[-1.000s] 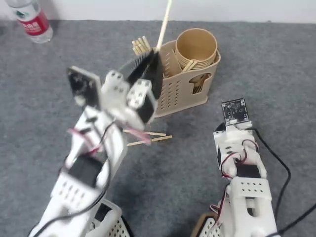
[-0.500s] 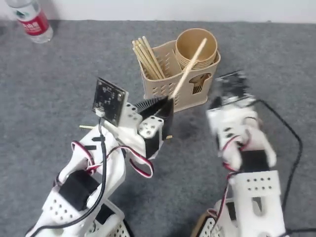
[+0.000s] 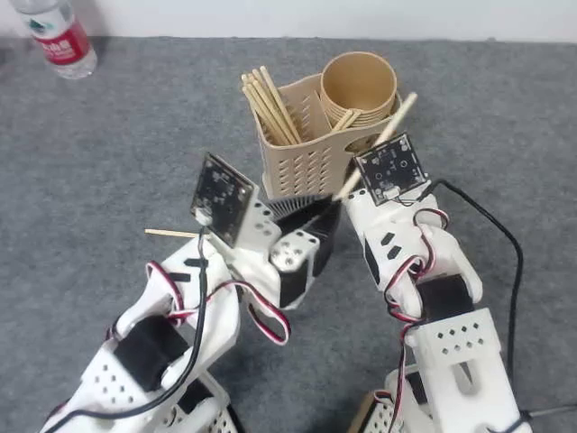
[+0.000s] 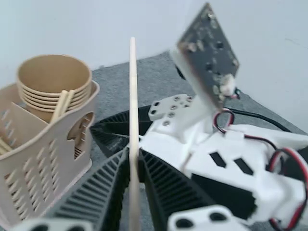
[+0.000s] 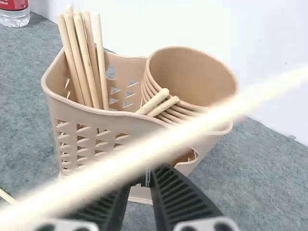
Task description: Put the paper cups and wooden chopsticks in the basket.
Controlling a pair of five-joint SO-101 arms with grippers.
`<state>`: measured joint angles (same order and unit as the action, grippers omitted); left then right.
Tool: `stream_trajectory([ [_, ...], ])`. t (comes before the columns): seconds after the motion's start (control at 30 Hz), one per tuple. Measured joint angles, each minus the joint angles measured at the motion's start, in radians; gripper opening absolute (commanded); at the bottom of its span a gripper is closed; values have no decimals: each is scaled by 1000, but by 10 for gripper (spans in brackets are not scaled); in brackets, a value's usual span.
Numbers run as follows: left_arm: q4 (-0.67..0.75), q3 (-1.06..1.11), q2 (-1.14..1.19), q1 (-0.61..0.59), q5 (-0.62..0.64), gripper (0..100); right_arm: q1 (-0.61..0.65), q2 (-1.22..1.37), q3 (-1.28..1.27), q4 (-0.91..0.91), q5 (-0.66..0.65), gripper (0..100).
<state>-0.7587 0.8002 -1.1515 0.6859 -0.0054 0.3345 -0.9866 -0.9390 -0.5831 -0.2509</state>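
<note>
Grey felt-topped table (image 3: 505, 108), pale wall (image 3: 451, 18) behind its far edge. Near the middle of that far edge, a beige slotted basket (image 3: 311, 167), upright, split into two compartments.

In the compartment toward the table's left edge: a bundle of wooden chopsticks (image 3: 268, 104), standing on end, leaning outward, tips well above the rim. In the compartment toward the right edge: a nested stack of paper cups (image 3: 359, 83), mouths up. Between the cup stack and the divider: two more chopsticks (image 5: 156, 102), slanted, ends poking over the rim.

Just in front of the basket's near wall, left gripper (image 4: 134, 153), black ribbed jaws clamped on a held chopstick (image 3: 383, 135) near its lower end. Stick slanting up toward the far right, crossing beneath the right arm's camera board (image 3: 390, 169), tip beside the cup compartment's rim.

Right gripper (image 5: 146, 180) close beside the left one, facing the basket, jaws drawn nearly together with only a slit between, nothing seen in that slit. Held chopstick crossing just beyond its fingertips.

Beside the left arm, well apart from the basket: a loose chopstick (image 3: 171, 233), lying flat, one end hidden behind the arm. At the far left corner: a water bottle (image 3: 56, 34) with a red label.
</note>
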Motion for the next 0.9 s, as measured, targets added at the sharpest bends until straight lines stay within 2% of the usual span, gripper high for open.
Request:
stream_trajectory([
  [0.47, -11, 44, -2, 17, 0, 12, 6, 0, 163, -110, -2, 8],
  [0.9, -11, 44, -2, 14, 0, 10, 5, 0, 163, -120, -12, 8],
])
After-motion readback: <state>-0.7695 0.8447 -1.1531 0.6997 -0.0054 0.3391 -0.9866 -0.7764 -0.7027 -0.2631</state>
